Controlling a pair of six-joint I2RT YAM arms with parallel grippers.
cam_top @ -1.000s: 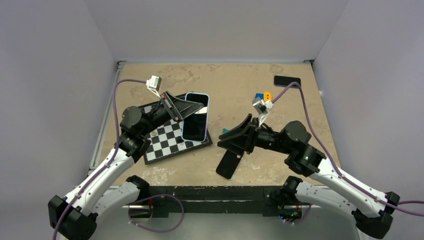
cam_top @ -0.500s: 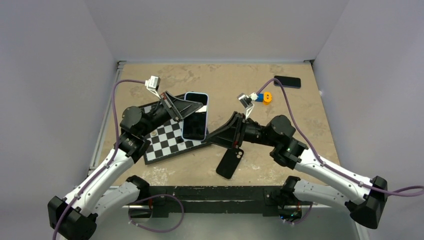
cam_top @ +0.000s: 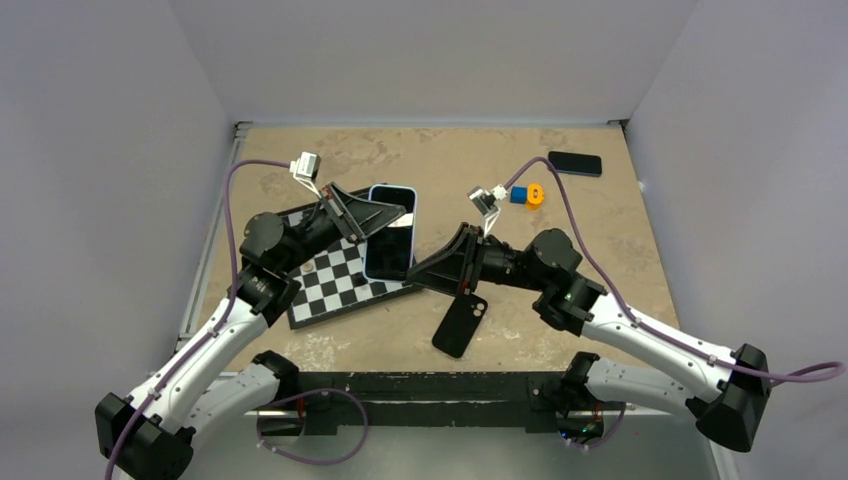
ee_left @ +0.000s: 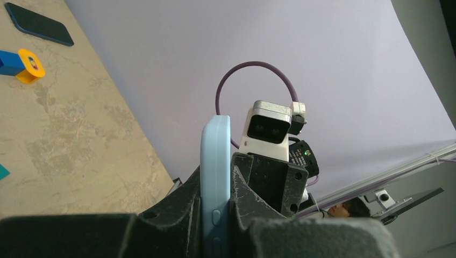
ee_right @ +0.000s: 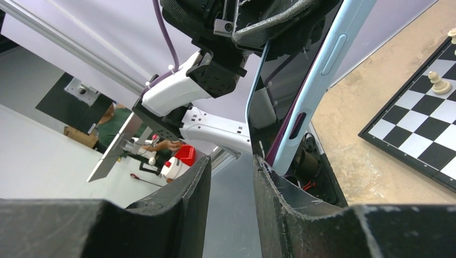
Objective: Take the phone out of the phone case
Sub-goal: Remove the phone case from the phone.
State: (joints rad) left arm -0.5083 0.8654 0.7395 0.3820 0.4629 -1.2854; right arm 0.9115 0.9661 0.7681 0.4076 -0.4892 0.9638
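Note:
The phone [cam_top: 390, 240], light-blue rim and black screen up, is held tilted over the chessboard by my left gripper [cam_top: 375, 215], which is shut on it. In the left wrist view the phone [ee_left: 215, 161] stands edge-on, clamped between the fingers of the left gripper [ee_left: 215, 185]. The black phone case [cam_top: 460, 323], two camera holes showing, lies empty on the table. My right gripper [cam_top: 417, 275] is open and empty, close to the phone's near right corner. In the right wrist view the phone [ee_right: 317, 70] hangs just past the right finger of the right gripper [ee_right: 228, 169].
A chessboard [cam_top: 335, 290] lies under the phone, with a white pawn [ee_right: 440, 83] on it. A blue and orange toy [cam_top: 527, 194] sits toward the far right of the table. An all-black phone slab [cam_top: 575, 163] lies at the far right corner. Walls close the table on three sides.
My right arm has swung left from above the case to the phone's near corner. The case stays on the table. The left gripper and phone have not moved.

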